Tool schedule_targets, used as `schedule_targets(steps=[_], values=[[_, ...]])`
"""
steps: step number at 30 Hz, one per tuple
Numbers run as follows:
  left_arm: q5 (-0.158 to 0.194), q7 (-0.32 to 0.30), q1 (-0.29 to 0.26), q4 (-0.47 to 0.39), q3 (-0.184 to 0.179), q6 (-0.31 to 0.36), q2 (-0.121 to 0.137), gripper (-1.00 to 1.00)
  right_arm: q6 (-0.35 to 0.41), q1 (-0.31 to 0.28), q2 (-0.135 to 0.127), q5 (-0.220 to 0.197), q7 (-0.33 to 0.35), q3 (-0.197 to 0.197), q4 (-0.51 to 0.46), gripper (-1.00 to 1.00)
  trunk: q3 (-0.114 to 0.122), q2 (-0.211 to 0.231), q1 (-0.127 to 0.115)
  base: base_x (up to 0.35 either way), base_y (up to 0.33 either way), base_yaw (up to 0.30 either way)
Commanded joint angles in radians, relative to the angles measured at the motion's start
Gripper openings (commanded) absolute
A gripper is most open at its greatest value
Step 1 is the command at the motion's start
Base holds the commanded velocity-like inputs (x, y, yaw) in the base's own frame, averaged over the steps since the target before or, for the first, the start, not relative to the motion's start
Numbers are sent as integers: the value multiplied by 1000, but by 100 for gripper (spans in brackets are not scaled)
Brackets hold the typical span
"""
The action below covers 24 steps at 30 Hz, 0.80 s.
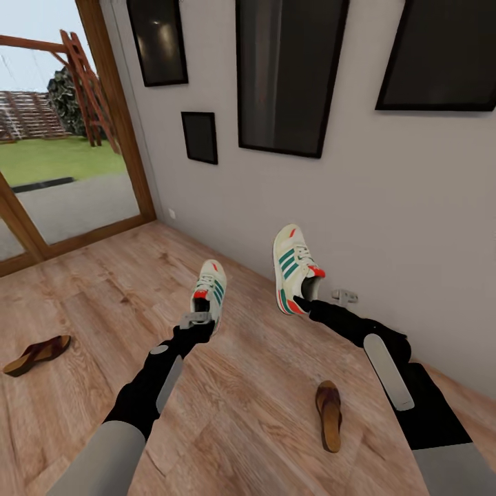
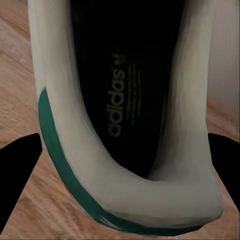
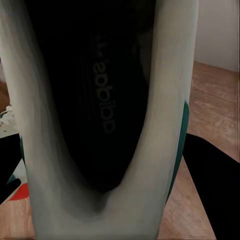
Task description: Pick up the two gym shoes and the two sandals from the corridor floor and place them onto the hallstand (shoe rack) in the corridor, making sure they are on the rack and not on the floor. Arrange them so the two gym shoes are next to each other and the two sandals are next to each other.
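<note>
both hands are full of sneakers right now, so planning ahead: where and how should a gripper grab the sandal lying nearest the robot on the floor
Probably the sandal is best taken across its narrow width at the strap upper, coming straight down from above. It lies flat, sole down, on the floor, long axis pointing away from the robot, with open floor on both sides, so the fingers could straddle it. The flat sole gives no edge to get under.

My left gripper's fingers showed on both sides of its gym shoe's heel; my right gripper's fingertips (image 3: 10, 165), perhaps clamped, were in view on either side of its shoe's heel.

Open floor (image 1: 262, 386) ahead; only two sandals (image 1: 329, 415) interrupt it.
</note>
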Motion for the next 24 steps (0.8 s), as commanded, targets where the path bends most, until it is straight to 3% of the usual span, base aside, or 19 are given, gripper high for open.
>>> schedule_targets(steps=[1, 9, 24], values=[[12, -1, 0, -2, 0, 7, 0, -100, 4, -1, 0, 1, 2, 1, 0, -100, 0, 0, -1, -322, 99, -221], [15, 0, 0, -2, 0, 7, 1, -100, 4, -1, 0, 1, 3, 0, 0, -100, 6, 0, -1, -294, 89, -242], [14, 0, 0, -2, -1, 7, 1, -100, 4, -1, 0, 1, 3, 0, 0, -100, 14, -14, 7, -14, 4, -251]])
